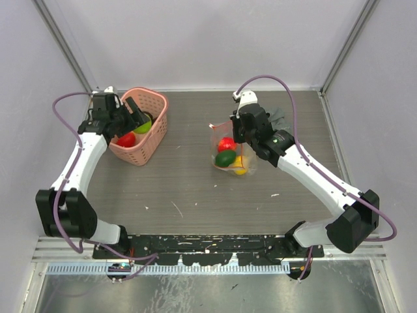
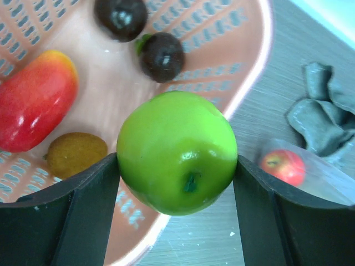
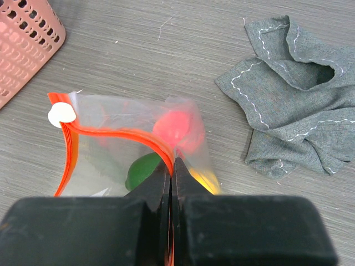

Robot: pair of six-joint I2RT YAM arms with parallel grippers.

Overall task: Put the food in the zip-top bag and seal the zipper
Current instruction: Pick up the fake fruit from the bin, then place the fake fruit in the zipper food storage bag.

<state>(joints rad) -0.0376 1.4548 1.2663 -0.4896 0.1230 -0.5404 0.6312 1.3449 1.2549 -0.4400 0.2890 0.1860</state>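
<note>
Likely a robotics lab test cell, plain white walls (image 1: pixel 195 39), metal corner posts (image 1: pixel 65 47), grey tabletop (image 1: pixel 195 189)

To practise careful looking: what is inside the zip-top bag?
A red fruit, a green one and a yellow one show through the bag. The right pincer covers its lower part.

apple (image 2: pixel 176 152) glossy green, smooth. basket (image 2: pixel 233 33) pink plastic lattice. bag (image 3: pixel 105 138) clear film. cloth (image 3: pixel 294 111) grey, matt. table (image 3: pixel 166 55) wood-grain.

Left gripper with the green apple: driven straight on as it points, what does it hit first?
Probably the rim of the pink basket, directly behind the apple; depth is hard to judge.
</note>
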